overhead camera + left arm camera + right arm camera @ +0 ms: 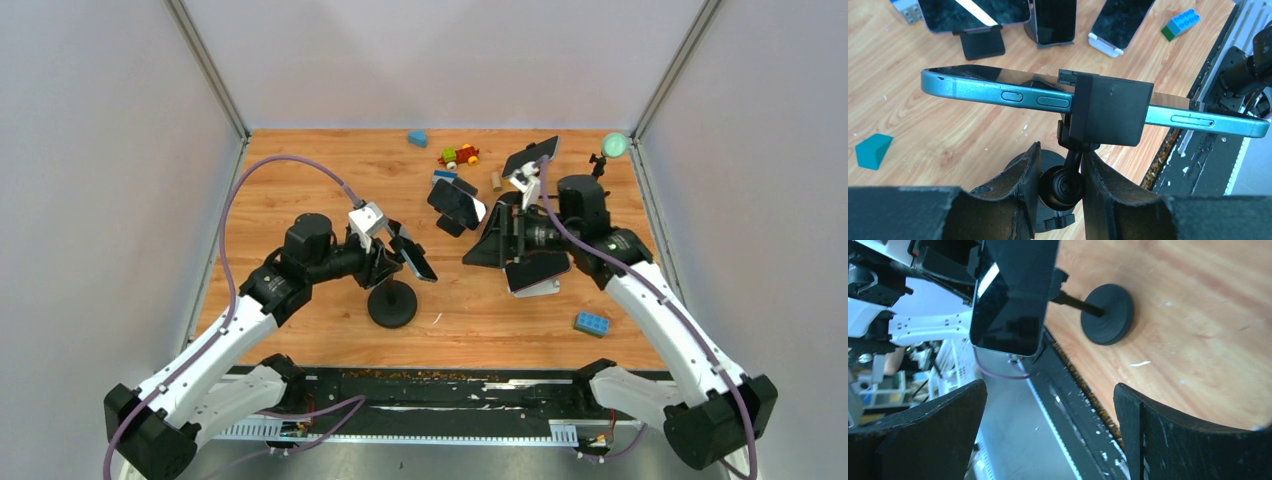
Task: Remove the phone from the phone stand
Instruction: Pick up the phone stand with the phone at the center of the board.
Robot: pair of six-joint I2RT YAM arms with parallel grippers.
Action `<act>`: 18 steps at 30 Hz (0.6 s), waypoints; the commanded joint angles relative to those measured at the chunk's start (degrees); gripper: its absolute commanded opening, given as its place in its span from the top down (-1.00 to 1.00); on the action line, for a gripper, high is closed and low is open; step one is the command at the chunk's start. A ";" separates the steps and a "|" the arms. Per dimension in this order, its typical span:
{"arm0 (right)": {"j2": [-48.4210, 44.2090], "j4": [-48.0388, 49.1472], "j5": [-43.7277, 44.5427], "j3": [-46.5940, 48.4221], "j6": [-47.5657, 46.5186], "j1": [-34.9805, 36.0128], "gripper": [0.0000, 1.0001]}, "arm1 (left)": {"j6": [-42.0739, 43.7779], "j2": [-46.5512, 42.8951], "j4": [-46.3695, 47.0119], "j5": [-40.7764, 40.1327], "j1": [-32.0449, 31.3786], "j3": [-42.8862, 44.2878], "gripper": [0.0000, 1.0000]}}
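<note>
Teal-framed phone [998, 92] sits in the phone stand [392, 303], held edge-on by the stand's black clamp [1110, 107]. The stand is on the wooden table [300, 170], left of centre and nearer the near edge than the far edge. The phone has not yet left the clamp.

Left gripper [1062, 154]: jaws narrow, closed on the stand's neck at the ball joint [1064, 185], below the clamp. It does not touch the phone. Its job appears to be bracing the stand.

Right gripper [1050, 387]: jaws at full width, nothing between them. It faces the phone from the right, near it but apart.

Step in hand: stand secured, approach for the phone grasp. Extraction has not begun.

Next move, as judged:
1. Advance the right gripper until its fingers straddle a free end of the phone, clear of the clamp.
2. Close on the phone body, avoiding the side buttons where possible.
3. Draw the phone out of the clamp while the left gripper holds the neck.

Caution: a firm clamp could tip or drag the base. Other phones [1048, 22] stand toward the far edge, and a blue brick [591, 323] lies near the right arm. Route the withdrawal clear of both.
</note>
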 commanded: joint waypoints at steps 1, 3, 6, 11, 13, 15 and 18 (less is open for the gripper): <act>3.72 8.56 -0.59 -0.39 8.73 7.26 -1.00 | 0.52 -0.43 11.03 3.20 -0.03 0.87 1.00; 6.14 10.57 0.88 0.14 10.27 10.42 -1.00 | 1.91 0.17 10.09 3.87 -0.05 1.41 1.00; 10.39 12.82 -1.01 1.23 12.81 12.04 -1.00 | 5.79 0.90 6.95 5.14 -0.03 2.93 1.00; 15.94 18.46 -2.19 1.25 18.73 12.60 -1.00 | 8.29 0.23 6.97 6.58 -0.10 1.47 1.00; 17.44 19.09 -2.12 1.87 19.07 13.25 -1.00 | 8.09 -0.20 8.15 6.49 -0.04 -0.18 1.00; 18.60 19.41 -2.14 2.36 19.22 13.80 -1.00 | 7.88 -0.26 8.66 6.38 -0.09 -0.87 1.00; 20.16 19.45 -2.15 3.24 19.27 14.95 -1.00 | 7.59 0.25 9.02 6.68 -0.04 -1.38 1.00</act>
